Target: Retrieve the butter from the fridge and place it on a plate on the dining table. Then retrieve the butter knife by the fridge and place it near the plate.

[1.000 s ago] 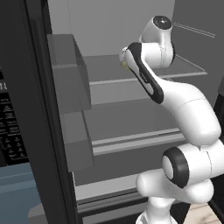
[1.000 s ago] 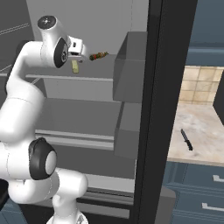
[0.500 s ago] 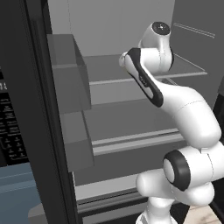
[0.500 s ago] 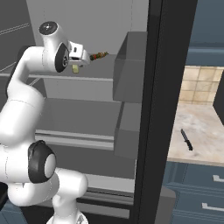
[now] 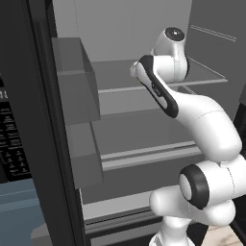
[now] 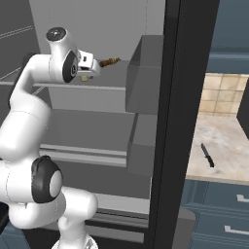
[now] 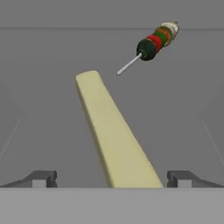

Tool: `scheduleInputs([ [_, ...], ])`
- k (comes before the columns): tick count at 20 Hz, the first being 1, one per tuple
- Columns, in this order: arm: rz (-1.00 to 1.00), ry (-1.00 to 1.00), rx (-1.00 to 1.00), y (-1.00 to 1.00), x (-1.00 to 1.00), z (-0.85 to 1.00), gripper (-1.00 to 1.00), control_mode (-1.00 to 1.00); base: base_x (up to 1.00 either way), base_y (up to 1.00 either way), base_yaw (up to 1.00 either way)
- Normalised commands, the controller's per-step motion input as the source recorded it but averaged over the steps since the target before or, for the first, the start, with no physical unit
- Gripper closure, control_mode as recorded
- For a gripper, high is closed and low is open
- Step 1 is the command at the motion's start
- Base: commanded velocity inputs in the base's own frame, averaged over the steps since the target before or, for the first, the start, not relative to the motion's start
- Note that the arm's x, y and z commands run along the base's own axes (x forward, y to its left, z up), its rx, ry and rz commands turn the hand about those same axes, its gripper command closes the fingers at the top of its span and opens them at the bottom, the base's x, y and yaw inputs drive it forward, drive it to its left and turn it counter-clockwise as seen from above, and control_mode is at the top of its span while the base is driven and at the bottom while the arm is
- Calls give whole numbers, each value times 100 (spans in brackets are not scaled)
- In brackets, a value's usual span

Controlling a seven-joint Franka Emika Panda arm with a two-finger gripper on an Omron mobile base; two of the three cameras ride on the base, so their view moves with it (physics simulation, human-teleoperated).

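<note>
Pale grey fridge (image 5: 144, 57) shelving carries the butter (image 7: 114, 135), lying lengthwise between the spread jaws of the gripper (image 7: 111, 178) with a vegetable skewer (image 7: 151, 43) just beyond it, so advancing until the fingertips (image 7: 43, 178) flank its sides, seemingly not yet touching, should give a square pinch.

You're getting flat, even rendered light, no glare and barely any shadow inside the fridge (image 5: 144, 29). Edges look soft and slightly blurred in all three views. The butter (image 7: 114, 135) reads bright against dim grey.
</note>
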Motion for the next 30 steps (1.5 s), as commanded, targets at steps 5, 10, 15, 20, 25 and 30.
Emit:
scheduleInputs([
  [5,0,3,0,0,12,0,-100,-100,0,0,0],
  [10,0,0,0,0,20,0,-100,-100,0,0,0],
  [15,0,0,0,0,14,-4,-100,-100,0,0,0],
  [20,0,1,0,0,3,-7,-100,-100,0,0,0],
  [25,0,2,0,0,0,-7,100,-100,0,0,0],
  [30,0,0,0,0,0,-1,100,-100,0,0,0],
])
